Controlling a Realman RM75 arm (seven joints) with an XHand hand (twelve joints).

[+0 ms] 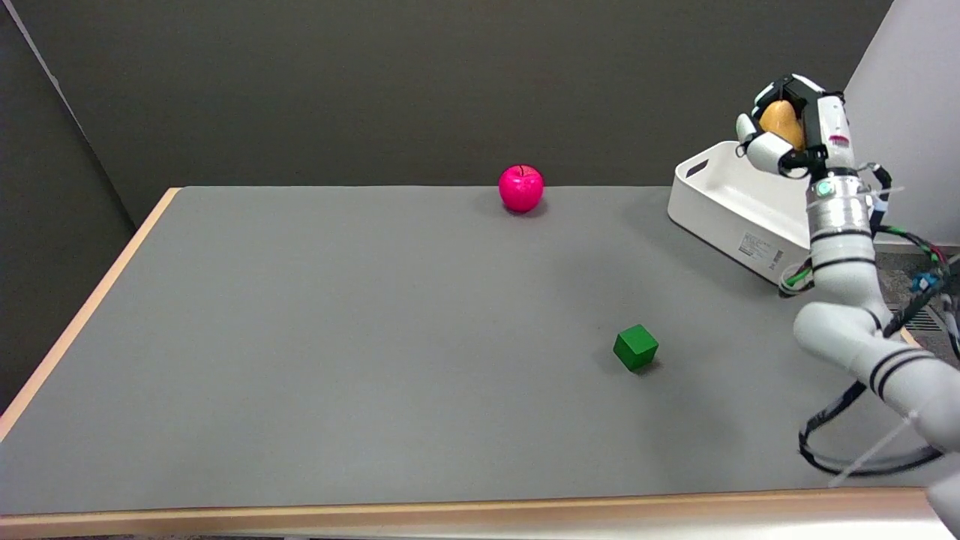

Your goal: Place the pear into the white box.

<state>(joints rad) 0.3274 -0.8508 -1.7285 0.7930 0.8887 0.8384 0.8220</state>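
My right hand (796, 124) is raised high at the far right and grips a yellow-orange pear (780, 120), its fingers wrapped around the fruit. The hand hangs in the air above the white box (720, 202), which stands at the table's far right corner with its open top showing. Part of the pear is hidden by the fingers. The box's right side is covered by my forearm.
A pink-red apple (521, 187) sits at the back middle of the grey table (337, 337). A green cube (636, 346) lies right of centre. Black cables trail from my arm at the lower right. The wooden table edge runs along the left and front.
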